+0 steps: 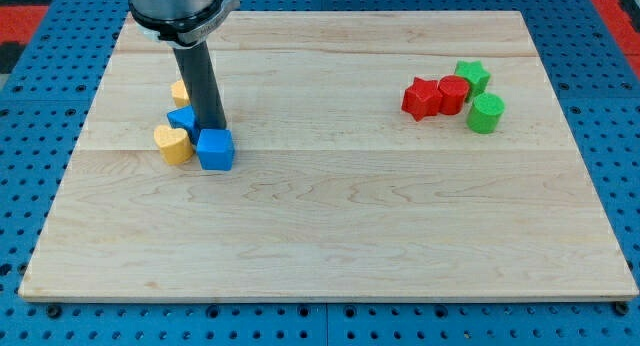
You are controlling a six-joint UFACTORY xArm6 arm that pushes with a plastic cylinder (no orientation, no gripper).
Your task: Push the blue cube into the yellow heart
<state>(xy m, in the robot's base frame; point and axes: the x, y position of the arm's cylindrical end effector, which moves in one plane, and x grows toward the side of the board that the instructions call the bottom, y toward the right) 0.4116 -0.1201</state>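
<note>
Nearly complete at frame left: blue cube [215, 149] just beside yellow heart [172, 144], contact unclear; my tip [216, 127] just behind cube, no gripper present.

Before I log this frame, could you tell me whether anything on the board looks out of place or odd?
Nothing stands out. The blue cube sits upright beside the yellow heart, my tip just behind it, and the red and green blocks cluster tidily at the view's right on the undamaged wooden board.
</note>
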